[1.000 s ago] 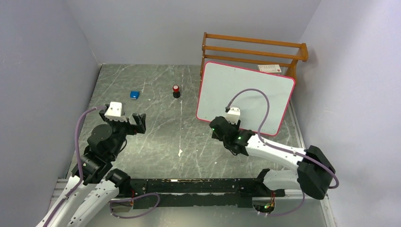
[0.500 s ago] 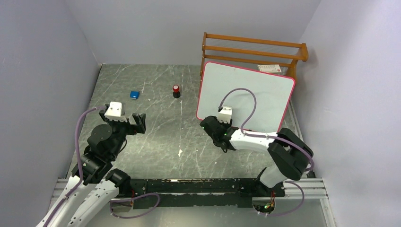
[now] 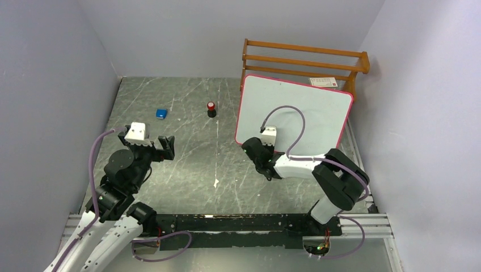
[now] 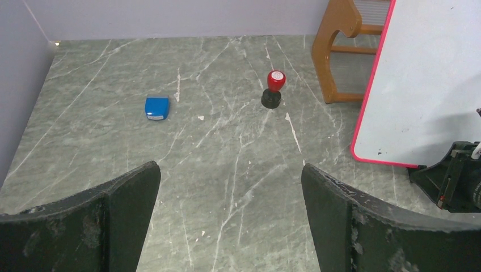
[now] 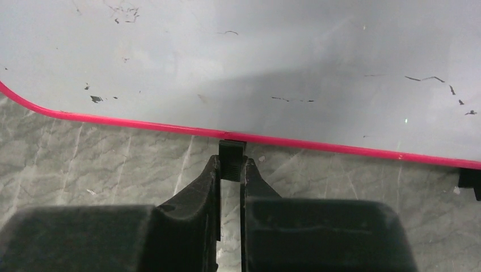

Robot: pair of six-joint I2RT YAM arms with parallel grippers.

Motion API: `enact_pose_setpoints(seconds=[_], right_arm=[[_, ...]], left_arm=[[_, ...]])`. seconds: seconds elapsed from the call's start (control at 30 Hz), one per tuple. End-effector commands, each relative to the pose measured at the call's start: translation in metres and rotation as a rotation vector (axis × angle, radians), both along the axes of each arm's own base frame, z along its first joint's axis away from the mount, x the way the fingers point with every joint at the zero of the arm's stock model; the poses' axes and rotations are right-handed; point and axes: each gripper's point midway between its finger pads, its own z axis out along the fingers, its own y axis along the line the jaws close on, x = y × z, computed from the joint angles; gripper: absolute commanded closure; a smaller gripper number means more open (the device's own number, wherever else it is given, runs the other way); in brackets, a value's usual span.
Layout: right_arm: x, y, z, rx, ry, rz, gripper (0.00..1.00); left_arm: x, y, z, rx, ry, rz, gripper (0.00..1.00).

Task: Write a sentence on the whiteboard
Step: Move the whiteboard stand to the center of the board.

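Observation:
The whiteboard (image 3: 295,113) stands tilted at the right rear, white with a pink-red rim, leaning towards a wooden rack. The sentence is out of view; the board's face (image 5: 255,56) carries only small dark specks. My right gripper (image 5: 231,164) sits low at the board's bottom edge, shut on a small black foot (image 5: 232,148) under the rim; from above, the right gripper (image 3: 250,147) is near the board's lower left corner. My left gripper (image 4: 230,170) hangs open over bare table at the left, nothing between its fingers, and the whiteboard (image 4: 431,85) lies to its right.
A red-topped marker on a black base (image 3: 211,109) stands mid-table at the back, and a small blue block (image 3: 161,113) lies to its left. The wooden rack (image 3: 306,59) stands behind the board. Pale lavender walls close in on both sides.
My right arm has come down at the board's lower edge and its jaws have closed on the black foot. The left arm has not moved.

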Motion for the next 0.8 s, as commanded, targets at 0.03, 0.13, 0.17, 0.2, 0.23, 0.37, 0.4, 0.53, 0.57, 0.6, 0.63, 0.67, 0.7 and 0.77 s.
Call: enact_pose_setpoints(seconds=[0.03,0.13,0.17,0.2,0.23,0.37,0.4,0.53,0.57,0.6,0.63,0.67,0.7,0.77], right_arm=[[-0.014,0.012,0.003,0.042,-0.015,0.079,1.0],[-0.029,0.022,-0.001,0.047,-0.003,0.145,1.0],[-0.035,0.027,-0.001,0.052,-0.002,0.167,1.0],[-0.04,0.031,-0.001,0.056,-0.001,0.185,1.0],[-0.046,0.035,0.0,0.061,-0.003,0.2,1.0],[-0.066,0.056,-0.001,0.068,-0.006,0.269,1.0],[-0.07,0.061,-0.001,0.07,-0.008,0.282,1.0],[-0.084,0.083,-0.001,0.074,-0.013,0.336,1.0],[-0.087,0.087,-0.001,0.07,-0.017,0.346,1.0],[-0.089,0.092,-0.001,0.068,-0.022,0.356,1.0],[-0.09,0.094,0.0,0.065,-0.026,0.362,1.0],[-0.092,0.096,0.0,0.07,-0.026,0.369,1.0],[-0.094,0.098,-0.001,0.075,-0.023,0.378,1.0],[-0.099,0.105,0.0,0.096,-0.019,0.398,1.0]], left_arm=[[-0.001,0.005,0.015,-0.016,-0.042,0.019,0.02],[-0.001,0.006,0.015,-0.016,-0.043,0.02,0.02],[-0.001,0.006,0.016,-0.016,-0.044,0.021,0.02],[-0.001,0.006,0.016,-0.016,-0.044,0.022,0.02],[-0.001,0.007,0.016,-0.016,-0.044,0.024,0.02],[-0.001,0.008,0.016,-0.017,-0.043,0.032,0.02],[-0.002,0.008,0.016,-0.018,-0.043,0.034,0.02],[-0.002,0.013,0.016,-0.017,-0.042,0.055,0.02],[-0.002,0.014,0.017,-0.02,-0.044,0.061,0.02],[-0.002,0.015,0.017,-0.021,-0.043,0.068,0.02],[-0.003,0.017,0.017,-0.022,-0.044,0.076,0.02],[-0.003,0.018,0.018,-0.024,-0.046,0.082,0.02],[-0.003,0.019,0.018,-0.026,-0.047,0.087,0.02],[-0.003,0.022,0.019,-0.028,-0.049,0.101,0.02]])
